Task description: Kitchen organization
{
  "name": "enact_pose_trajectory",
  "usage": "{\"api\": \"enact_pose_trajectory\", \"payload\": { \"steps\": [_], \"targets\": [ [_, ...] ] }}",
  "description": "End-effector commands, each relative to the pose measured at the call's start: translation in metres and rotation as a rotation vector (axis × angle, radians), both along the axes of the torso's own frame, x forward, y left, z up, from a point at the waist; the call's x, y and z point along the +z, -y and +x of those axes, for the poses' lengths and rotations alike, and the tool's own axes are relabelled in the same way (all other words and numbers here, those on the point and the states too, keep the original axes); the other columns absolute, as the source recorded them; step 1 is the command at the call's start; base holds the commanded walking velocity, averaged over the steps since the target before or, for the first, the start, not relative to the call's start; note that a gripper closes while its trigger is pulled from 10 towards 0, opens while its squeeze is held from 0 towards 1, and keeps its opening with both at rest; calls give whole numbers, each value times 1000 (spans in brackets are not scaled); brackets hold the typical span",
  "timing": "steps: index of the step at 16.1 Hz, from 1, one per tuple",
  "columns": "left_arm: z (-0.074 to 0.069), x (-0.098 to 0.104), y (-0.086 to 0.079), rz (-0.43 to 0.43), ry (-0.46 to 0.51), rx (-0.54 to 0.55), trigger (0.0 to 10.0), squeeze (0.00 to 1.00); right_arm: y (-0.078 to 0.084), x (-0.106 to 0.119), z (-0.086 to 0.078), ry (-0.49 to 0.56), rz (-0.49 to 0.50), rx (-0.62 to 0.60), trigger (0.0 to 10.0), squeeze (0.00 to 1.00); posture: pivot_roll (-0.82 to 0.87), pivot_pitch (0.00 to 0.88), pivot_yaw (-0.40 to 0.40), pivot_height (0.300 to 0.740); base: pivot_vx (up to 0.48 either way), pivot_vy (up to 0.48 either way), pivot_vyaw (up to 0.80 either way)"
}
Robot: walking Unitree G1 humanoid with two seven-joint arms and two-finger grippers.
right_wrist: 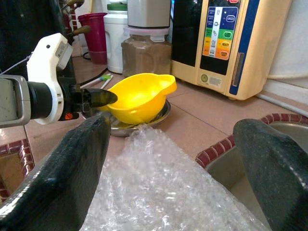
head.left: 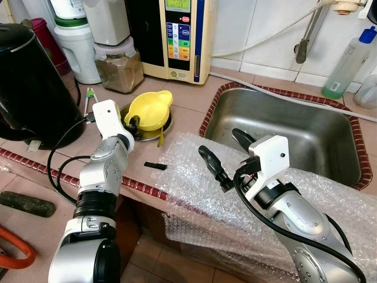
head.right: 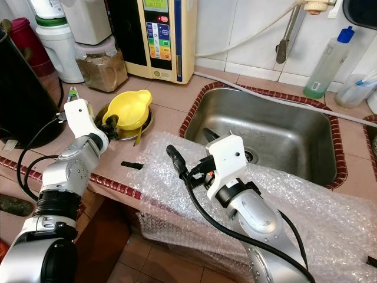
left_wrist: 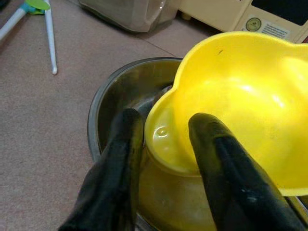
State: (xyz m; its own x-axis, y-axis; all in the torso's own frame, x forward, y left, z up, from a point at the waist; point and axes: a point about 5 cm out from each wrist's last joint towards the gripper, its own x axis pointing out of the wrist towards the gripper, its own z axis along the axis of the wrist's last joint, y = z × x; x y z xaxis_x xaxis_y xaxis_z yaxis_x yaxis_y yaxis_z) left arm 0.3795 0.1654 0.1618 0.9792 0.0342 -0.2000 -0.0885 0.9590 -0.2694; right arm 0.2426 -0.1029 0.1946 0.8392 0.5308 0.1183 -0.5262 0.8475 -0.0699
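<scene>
The left gripper [head.left: 133, 124] stands open around the rim of the yellow funnel [head.left: 149, 109], one finger [left_wrist: 120, 144] outside the wall and the other inside, as the left wrist view shows. The funnel sits tilted in a shallow steel bowl [left_wrist: 103, 103] on the counter [head.left: 188, 97], at about ten o'clock from the sink [head.left: 306, 132] and just in front of the jar of brown powder [head.left: 119, 69]. The right gripper [head.left: 227, 154] hangs released, fingers spread wide, above the bubble wrap [head.left: 200, 188] that drapes over the counter edge at six o'clock from the sink. A small black piece [head.left: 155, 165] lies at the wrap's nine o'clock edge. By my reading the tidying is at an early stage: the funnel is not yet gripped or lifted clear of the bowl, and the wrap, the black kettle [head.left: 29, 82] and the training chopsticks remain scattered about
</scene>
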Motion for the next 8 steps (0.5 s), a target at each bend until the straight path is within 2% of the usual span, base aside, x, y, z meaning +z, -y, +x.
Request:
{"api": "enact_pose_trajectory", "payload": {
  "steps": [1,7,8],
  "targets": [
    [2,1,-1,4,-17,4,0,0,-1,3,0,14,-4,7,10000,0,-2,86,44,740,0,0,0],
    [2,7,-5,-22,13,38,0,0,-2,2,0,14,4,10,10000,0,2,85,47,740,0,0,0],
    [1,11,-6,-25,52,43,0,0,-2,2,0,15,6,9,10000,0,2,85,47,740,0,0,0]
  ]
}}
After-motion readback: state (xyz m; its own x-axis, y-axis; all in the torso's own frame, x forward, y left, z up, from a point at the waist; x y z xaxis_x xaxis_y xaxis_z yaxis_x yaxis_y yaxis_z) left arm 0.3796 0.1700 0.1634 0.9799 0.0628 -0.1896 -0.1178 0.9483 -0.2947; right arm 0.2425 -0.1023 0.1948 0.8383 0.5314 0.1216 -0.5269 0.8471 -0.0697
